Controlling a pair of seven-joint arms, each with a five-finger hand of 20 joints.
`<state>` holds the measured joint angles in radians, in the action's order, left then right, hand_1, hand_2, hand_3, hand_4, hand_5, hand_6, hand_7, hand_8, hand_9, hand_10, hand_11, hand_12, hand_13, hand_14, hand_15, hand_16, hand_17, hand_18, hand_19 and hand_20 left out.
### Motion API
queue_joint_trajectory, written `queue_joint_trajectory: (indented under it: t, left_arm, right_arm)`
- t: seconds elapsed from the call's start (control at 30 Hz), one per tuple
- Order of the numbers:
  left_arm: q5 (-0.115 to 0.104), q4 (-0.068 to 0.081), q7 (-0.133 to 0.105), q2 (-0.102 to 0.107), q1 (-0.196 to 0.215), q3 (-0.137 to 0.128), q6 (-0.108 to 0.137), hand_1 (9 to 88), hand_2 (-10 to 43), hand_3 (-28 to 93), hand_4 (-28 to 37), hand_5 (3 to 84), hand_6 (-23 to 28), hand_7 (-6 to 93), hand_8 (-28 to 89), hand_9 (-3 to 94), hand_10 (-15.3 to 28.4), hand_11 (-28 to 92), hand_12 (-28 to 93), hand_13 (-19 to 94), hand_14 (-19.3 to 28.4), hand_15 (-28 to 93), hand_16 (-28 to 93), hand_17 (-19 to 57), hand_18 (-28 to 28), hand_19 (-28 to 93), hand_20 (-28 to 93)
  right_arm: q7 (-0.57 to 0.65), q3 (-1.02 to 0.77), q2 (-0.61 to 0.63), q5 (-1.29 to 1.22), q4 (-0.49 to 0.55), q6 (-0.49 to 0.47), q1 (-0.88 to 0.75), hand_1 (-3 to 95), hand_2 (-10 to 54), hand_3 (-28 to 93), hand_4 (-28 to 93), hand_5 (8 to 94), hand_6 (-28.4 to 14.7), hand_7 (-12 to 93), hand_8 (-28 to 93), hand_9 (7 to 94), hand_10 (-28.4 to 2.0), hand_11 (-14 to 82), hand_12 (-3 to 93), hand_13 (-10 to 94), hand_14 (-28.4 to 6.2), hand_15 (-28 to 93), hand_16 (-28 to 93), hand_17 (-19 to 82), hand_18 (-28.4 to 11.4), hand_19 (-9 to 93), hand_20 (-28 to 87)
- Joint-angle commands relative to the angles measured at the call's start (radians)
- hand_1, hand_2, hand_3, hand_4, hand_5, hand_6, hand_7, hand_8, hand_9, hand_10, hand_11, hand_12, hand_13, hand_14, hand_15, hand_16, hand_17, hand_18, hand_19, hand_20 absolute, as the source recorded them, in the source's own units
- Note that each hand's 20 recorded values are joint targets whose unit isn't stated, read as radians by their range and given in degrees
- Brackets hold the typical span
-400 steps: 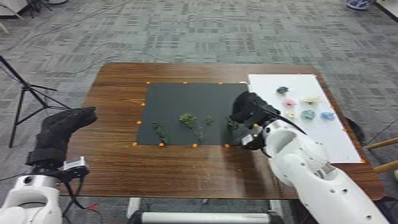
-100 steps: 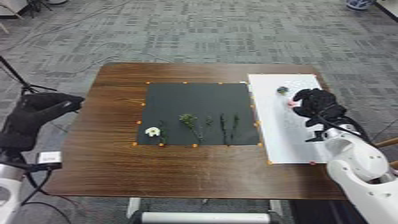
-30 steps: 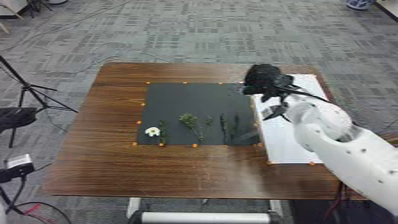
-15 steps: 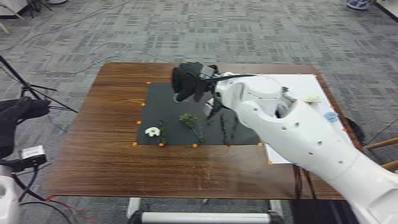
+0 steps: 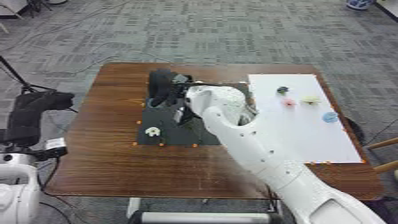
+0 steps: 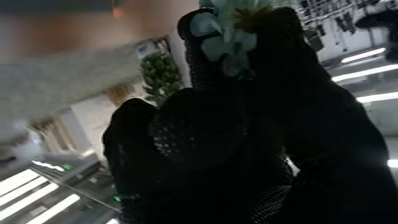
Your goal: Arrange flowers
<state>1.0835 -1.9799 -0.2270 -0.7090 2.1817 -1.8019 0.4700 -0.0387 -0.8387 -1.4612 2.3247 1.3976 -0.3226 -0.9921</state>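
Pale blue-green petals of a flower (image 6: 216,47) are pinched in the fingertips of the robot's right hand (image 5: 162,88), which is over the far-left part of the dark grey mat (image 5: 152,120), while the left hand (image 5: 37,106) is beside the table (image 5: 107,155). With 1 white flower (image 5: 153,131) laid near the mat's front-left corner, the arrangement looks only partly made: the held bloom needs placing, and 4 others, dark teal (image 5: 282,90), pink (image 5: 289,102), cream (image 5: 310,99) and light blue (image 5: 330,117), remain on the white sheet (image 5: 306,137), probably to follow.
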Motion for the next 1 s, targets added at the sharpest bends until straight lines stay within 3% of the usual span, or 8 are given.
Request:
queue_joint_trajectory:
  t: [0.03, 0.1, 0.3, 0.47, 0.5, 0.6, 0.73, 1.0]
  left_arm:
    - [-0.022, 0.011, -0.05, -0.001, -0.081, 0.105, 0.094, 30.4, 21.6, 65, -28.3, 61.8, -0.7, 22.6, -10, 61.1, 14.7, 25, 14, 50, 17.9, 32, 0, 8.8, 13.9, 22, 23]
    - [-0.046, 0.013, -0.069, 0.001, -0.099, 0.127, 0.113, 29.9, 22.0, 65, -28.3, 59.1, -0.2, 21.8, -10, 59.2, 14.7, 24, 14, 50, 17.9, 31, 0, 8.6, 14.0, 22, 23]
    - [-0.033, 0.001, -0.073, -0.007, -0.09, 0.122, 0.087, 28.5, 22.2, 67, -28.3, 58.0, -0.3, 21.7, -9, 58.3, 14.4, 24, 14, 49, 17.7, 31, 0, 8.3, 13.9, 22, 22]
    - [-0.003, 0.0, -0.063, -0.033, -0.037, 0.058, -0.029, 27.8, 7.1, 69, -28.2, 56.3, -0.1, 21.7, -9, 56.9, 14.1, 24, 14, 47, 17.5, 30, 0, 7.2, 14.3, 20, 22]
    - [-0.006, -0.003, -0.078, -0.047, 0.021, -0.001, -0.071, 27.6, 2.2, 69, -27.3, 54.8, 0.0, 21.7, -9, 55.5, 13.7, 23, 14, 46, 17.3, 29, 1, 6.9, 14.5, 19, 22]
    - [0.035, 0.017, -0.026, -0.043, 0.016, 0.001, -0.065, 26.4, -4.5, 70, -26.6, 52.3, 0.2, 21.2, -9, 52.6, 13.6, 22, 14, 44, 16.8, 27, 1, 6.2, 14.4, 17, 21]
    - [0.021, 0.031, 0.006, -0.047, 0.041, -0.021, -0.045, 25.2, -2.1, 70, -27.7, 52.3, 0.4, 20.9, -9, 52.5, 13.7, 22, 14, 43, 16.8, 25, 1, 6.4, 14.0, 16, 21]
    - [-0.019, 0.044, -0.012, -0.08, 0.09, -0.034, -0.04, 21.2, 4.6, 71, -28.2, 54.1, 0.7, 20.0, -9, 53.2, 13.8, 21, 13, 43, 16.6, 23, 1, 7.0, 12.9, 14, 19]
  right_arm:
    - [-0.037, 0.003, -0.053, 0.12, -0.066, 0.13, -0.089, 61.4, -9.2, 52, -16, 78.7, 2.3, 21, 7, 88.8, -8.7, 4.6, 23.9, 92, -2.3, 55, 38, 62, -12.6, 93, 57]
    - [-0.036, -0.003, -0.063, 0.143, -0.082, 0.15, -0.095, 60.9, -9.2, 53, -16, 78.5, 2.4, 22, 7, 88.7, -8.6, 4.6, 23.8, 92, -2.2, 55, 38, 62, -12.6, 93, 57]
    - [-0.021, -0.012, -0.078, 0.201, -0.117, 0.184, -0.092, 59.4, -8.8, 55, -18, 77.1, 3.1, 22, 6, 86.8, -8.3, 3.9, 23.1, 92, -2.2, 55, 38, 62, -12.6, 93, 57]
    - [0.001, -0.022, -0.074, 0.21, -0.125, 0.161, -0.082, 57.1, -8.5, 58, -18, 74.2, 2.9, 22, 6, 82.4, -8.7, 4.9, 20.5, 92, -2.4, 54, 38, 62, -12.5, 93, 56]
    - [0.009, -0.024, -0.073, 0.206, -0.122, 0.143, -0.08, 56.5, -8.7, 58, -17, 73.0, 2.6, 22, 6, 80.8, -8.8, 5.6, 19.3, 92, -2.4, 54, 37, 62, -12.3, 93, 56]
    - [0.018, -0.015, -0.062, 0.2, -0.117, 0.137, -0.074, 55.4, -8.9, 57, -16, 71.0, 1.6, 20, 6, 77.7, -9.8, 7.7, 16.4, 91, -2.7, 54, 37, 61, -12.4, 93, 54]
    - [0.021, -0.001, -0.046, 0.196, -0.101, 0.126, -0.065, 54.0, -9.3, 58, -16, 69.1, 1.1, 20, 6, 73.7, -10.2, 9.8, 13.3, 90, -2.9, 54, 37, 60, -12.4, 93, 53]
    - [0.037, 0.013, -0.028, 0.185, -0.076, 0.096, -0.055, 50.0, -9.5, 61, -16, 65.1, 0.7, 18, 6, 67.4, -11.1, 9.2, 12.9, 88, -3.1, 53, 36, 58, -12.6, 93, 50]
